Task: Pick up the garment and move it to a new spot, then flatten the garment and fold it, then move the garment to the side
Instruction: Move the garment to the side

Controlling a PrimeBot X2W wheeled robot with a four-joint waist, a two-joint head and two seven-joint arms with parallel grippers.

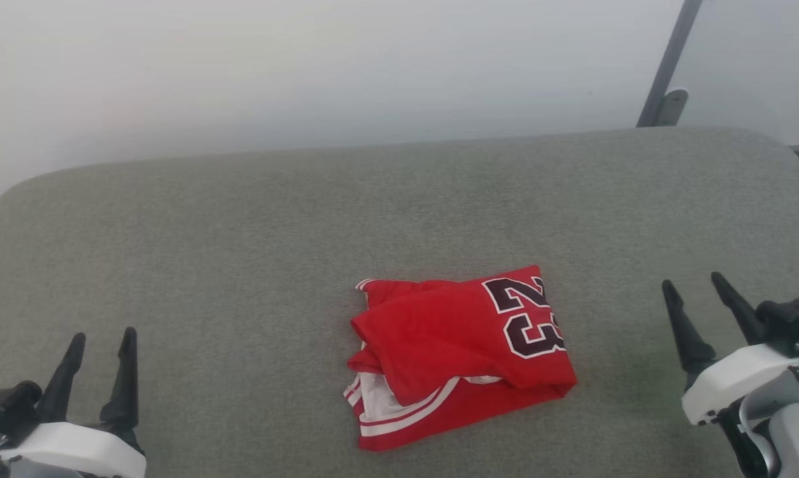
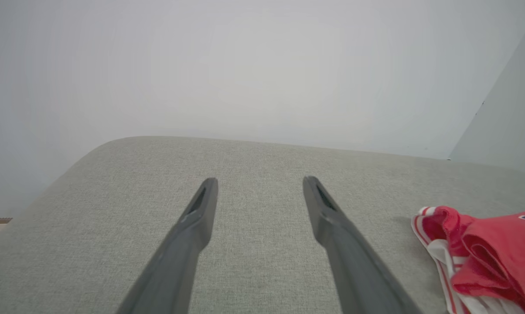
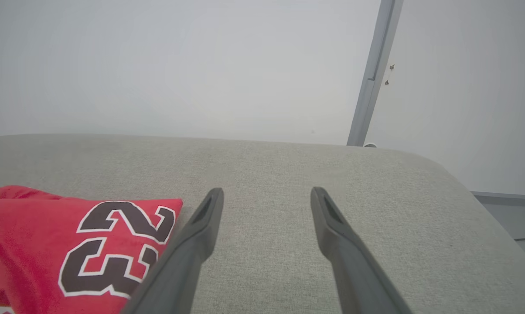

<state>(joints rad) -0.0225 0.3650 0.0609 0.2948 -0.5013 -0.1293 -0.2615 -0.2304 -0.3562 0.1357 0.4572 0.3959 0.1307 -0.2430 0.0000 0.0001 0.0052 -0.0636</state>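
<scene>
1. The left gripper point(image 1: 104, 333) hovers at the near left of the grey fabric bench point(image 1: 240, 232), its jaws released and spread, nothing between them. In the left wrist view the same gripper point(image 2: 260, 179) points across bare fabric.
2. The right gripper point(image 1: 691, 279) sits at the near right, jaws likewise parted and empty. Its wrist view shows the gripper point(image 3: 267, 189) aimed at the bench's far edge.
3. Between the two arms, and apart from both, the garment point(image 1: 439, 332) lies roughly folded at the middle of the bench. The dark, white-outlined "23" faces up on its right side, and white striped trim shows at its near left.
4. The garment point(image 2: 498, 257) edges into the left wrist view at lower right, and appears point(image 3: 35, 244) at lower left in the right wrist view.
5. Behind the bench are a pale wall and a slanting grey post point(image 1: 668, 66).
</scene>
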